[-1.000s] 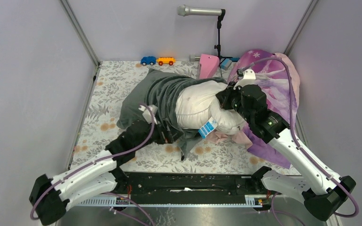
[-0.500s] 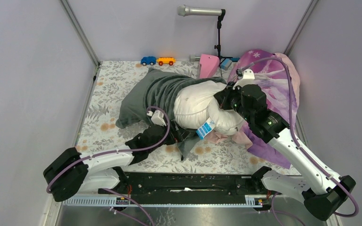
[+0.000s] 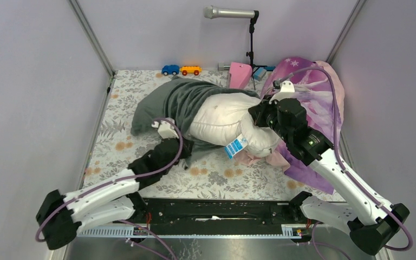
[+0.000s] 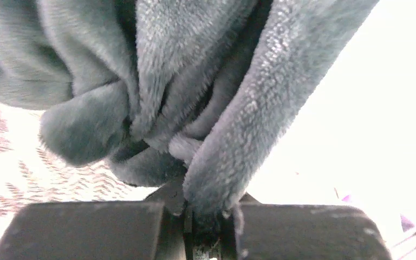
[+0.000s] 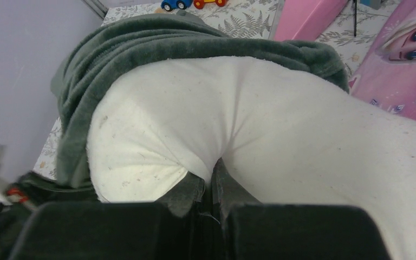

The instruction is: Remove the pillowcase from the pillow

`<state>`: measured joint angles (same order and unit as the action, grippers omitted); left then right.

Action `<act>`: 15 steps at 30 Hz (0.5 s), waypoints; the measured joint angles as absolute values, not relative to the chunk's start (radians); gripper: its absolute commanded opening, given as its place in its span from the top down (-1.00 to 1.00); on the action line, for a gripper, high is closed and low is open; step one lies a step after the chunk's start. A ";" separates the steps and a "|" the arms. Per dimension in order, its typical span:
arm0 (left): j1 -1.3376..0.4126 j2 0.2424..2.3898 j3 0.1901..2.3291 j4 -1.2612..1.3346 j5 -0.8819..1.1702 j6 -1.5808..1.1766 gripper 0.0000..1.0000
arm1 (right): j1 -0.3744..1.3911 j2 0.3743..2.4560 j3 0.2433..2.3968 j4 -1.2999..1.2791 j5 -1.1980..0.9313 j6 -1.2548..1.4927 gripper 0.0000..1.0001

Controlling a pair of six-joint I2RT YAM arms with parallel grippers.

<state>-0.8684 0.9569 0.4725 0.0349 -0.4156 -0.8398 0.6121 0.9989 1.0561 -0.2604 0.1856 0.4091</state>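
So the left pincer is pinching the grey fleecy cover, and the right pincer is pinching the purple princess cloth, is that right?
Not quite. The right pincer is pinching the white pillow, not the princess cloth, which lies off to the side; the right wrist view shows it. The left pincer does pinch the grey fleecy cover.

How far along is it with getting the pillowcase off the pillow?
Roughly halfway. Done: the right part of the white pillow lies bare. In hand: the left end effector is shut on a fold of the grey-green pillowcase, while the right end effector pinches the pillow's bare end. Left: the pillowcase covers the pillow's left part and must be drawn fully off.
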 measured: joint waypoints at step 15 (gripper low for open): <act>-0.869 0.630 0.989 -0.724 -0.726 -0.683 1.00 | 0.635 1.002 1.056 -0.307 0.270 0.428 1.00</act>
